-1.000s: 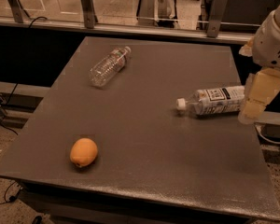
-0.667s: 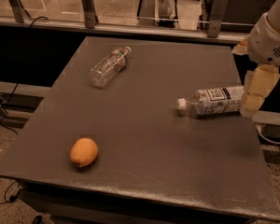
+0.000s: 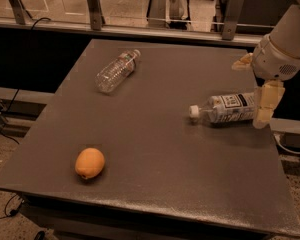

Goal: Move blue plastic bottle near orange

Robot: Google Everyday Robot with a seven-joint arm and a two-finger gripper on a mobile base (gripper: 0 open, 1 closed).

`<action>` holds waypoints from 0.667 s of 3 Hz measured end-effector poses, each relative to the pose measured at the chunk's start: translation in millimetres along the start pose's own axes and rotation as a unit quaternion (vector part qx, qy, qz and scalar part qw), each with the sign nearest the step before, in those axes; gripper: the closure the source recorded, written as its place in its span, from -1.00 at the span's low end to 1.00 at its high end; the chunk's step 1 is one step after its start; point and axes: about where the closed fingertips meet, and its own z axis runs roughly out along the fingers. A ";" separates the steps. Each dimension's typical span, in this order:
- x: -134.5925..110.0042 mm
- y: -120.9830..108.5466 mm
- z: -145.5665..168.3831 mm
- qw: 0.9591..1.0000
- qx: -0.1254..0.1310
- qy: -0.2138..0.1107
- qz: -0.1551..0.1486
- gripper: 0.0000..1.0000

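Note:
The blue plastic bottle (image 3: 227, 107), clear with a white cap and a wide white label, lies on its side at the right of the dark table (image 3: 165, 179), cap pointing left. The orange (image 3: 90, 162) sits near the table's front left, far from that bottle. My gripper (image 3: 248, 95) hangs from the white arm at the right edge, over the bottle's base end. Its fingers are spread apart: the near finger (image 3: 266, 104) covers the bottle's base and the far finger (image 3: 242, 62) is behind the bottle. The gripper is open and holds nothing.
A clear ribbed bottle (image 3: 117, 70) with a narrow label band lies on its side at the table's back left. A metal railing (image 3: 92, 6) runs behind the table. Cables lie on the floor at the left.
The arm has shifted slightly left and down, bringing the gripper's near finger in front of the bottle's base. The bottles and the orange have not moved.

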 end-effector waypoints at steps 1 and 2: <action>8.4 2.6 23.5 1.000 -0.016 -0.003 -0.014 -0.67; 6.2 9.8 30.4 0.999 -0.017 -0.021 -0.035 -0.20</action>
